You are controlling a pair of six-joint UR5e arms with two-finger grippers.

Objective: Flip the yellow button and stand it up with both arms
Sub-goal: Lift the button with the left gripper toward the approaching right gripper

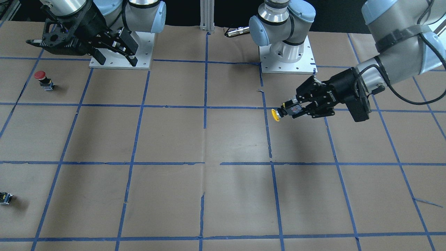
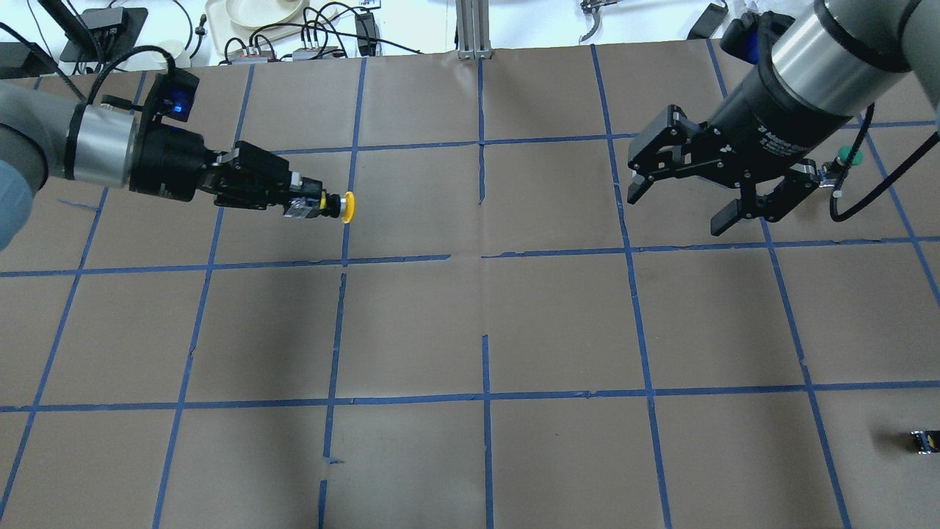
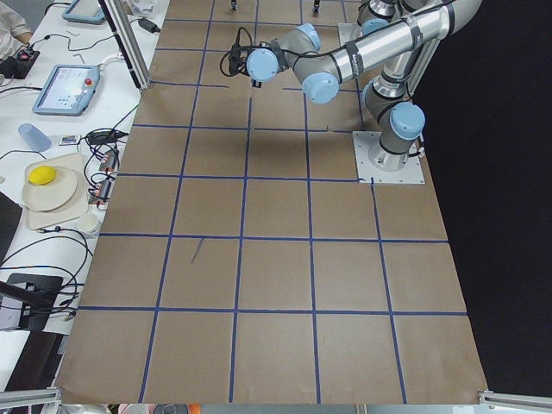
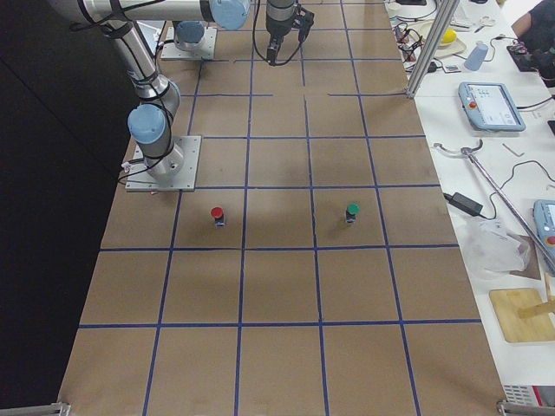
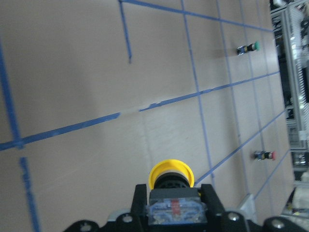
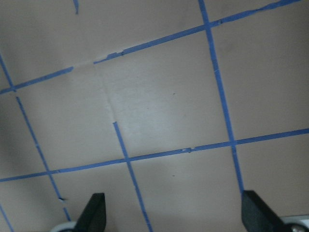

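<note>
The yellow button (image 2: 345, 206) is held lying sideways above the table by my left gripper (image 2: 312, 203). The gripper is shut on the button's grey-black contact block, and the yellow cap points toward the table's middle. In the front-facing view the button's cap (image 1: 275, 115) sticks out of the left gripper (image 1: 292, 108). In the left wrist view the cap (image 5: 170, 174) sits just beyond the block (image 5: 175, 211) between the fingers. My right gripper (image 2: 679, 209) is open and empty, raised above the far right part of the table. It also shows in the front-facing view (image 1: 116, 60), and its fingers (image 6: 94, 215) stand wide apart.
A red-capped button (image 1: 43, 79) stands on the right arm's side, and a green-capped button (image 2: 846, 156) stands beyond the right gripper. In the top view only the red-capped button's base shows, at the picture's right edge. Brown paper with blue tape lines (image 2: 481, 257) covers the table.
</note>
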